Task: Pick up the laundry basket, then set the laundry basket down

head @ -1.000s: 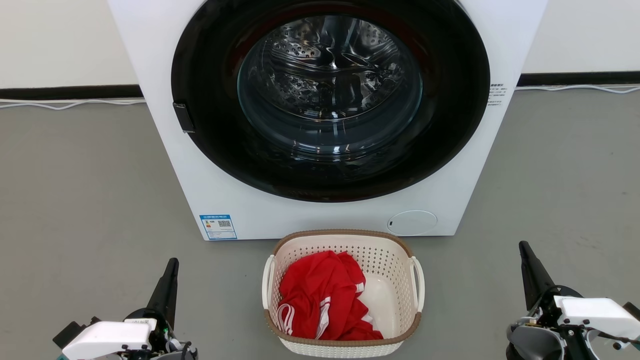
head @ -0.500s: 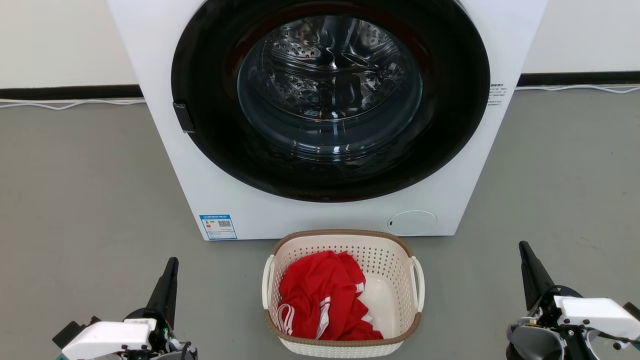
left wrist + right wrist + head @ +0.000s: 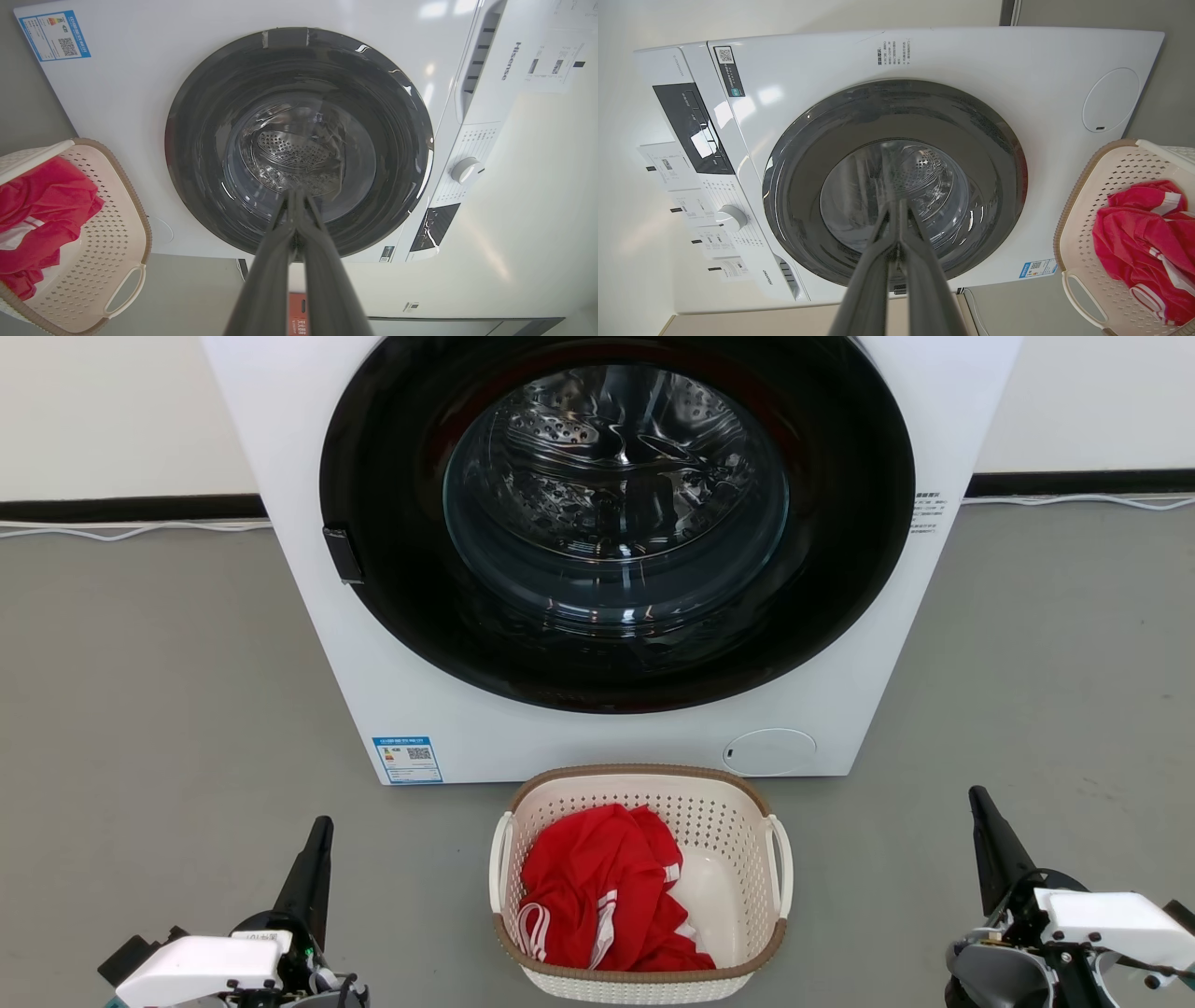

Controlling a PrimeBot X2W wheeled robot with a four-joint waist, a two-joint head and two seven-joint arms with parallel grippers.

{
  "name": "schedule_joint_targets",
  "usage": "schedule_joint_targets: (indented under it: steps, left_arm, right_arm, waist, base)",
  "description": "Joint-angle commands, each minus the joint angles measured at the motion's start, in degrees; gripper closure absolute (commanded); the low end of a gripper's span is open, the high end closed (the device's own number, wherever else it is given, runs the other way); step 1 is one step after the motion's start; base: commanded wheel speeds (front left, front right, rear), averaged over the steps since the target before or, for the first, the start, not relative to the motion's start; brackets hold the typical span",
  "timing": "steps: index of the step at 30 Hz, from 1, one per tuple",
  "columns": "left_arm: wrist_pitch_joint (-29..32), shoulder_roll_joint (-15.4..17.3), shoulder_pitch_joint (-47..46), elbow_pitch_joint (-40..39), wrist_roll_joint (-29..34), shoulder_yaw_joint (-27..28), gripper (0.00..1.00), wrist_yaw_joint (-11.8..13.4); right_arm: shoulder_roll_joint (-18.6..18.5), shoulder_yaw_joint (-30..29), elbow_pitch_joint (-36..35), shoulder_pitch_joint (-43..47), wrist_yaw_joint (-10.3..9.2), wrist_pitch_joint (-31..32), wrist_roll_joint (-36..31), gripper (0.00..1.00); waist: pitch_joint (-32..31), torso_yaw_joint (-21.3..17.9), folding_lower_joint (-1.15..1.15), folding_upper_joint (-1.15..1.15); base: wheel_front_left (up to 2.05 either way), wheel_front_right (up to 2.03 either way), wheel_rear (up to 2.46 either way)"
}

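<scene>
The basket [image 3: 644, 803] sits on the floor [image 3: 168, 691] just before the washing machine [image 3: 392, 709], between our left gripper [image 3: 323, 825] and right gripper [image 3: 977, 795], both empty with fingers pressed together. We judge it light, stiff plastic, best lifted by its two side handles [image 3: 780, 863].

Bright, even light; wide-angle wrist distortion.

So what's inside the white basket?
A crumpled red garment with white stripes lies in the laundry basket, covering most of its bottom. A bare patch shows on the right. Anything under the cloth is hidden.
</scene>
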Motion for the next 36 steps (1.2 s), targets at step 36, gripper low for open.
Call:
schedule_joint_targets:
  steps: [36]
  left_arm:
    - [0.12, 0.81, -3.21, -1.7, -0.27, 1.76, 1.0, -0.4]
  right_arm:
    - [-0.27, 1.07, -1.81, -1.27, 0.41, 0.43, 0.38, 1.0]
  waist:
    - [0.0, 0.0, 0.0, 0.0]
  base:
    - [0.0, 0.0, 0.0]
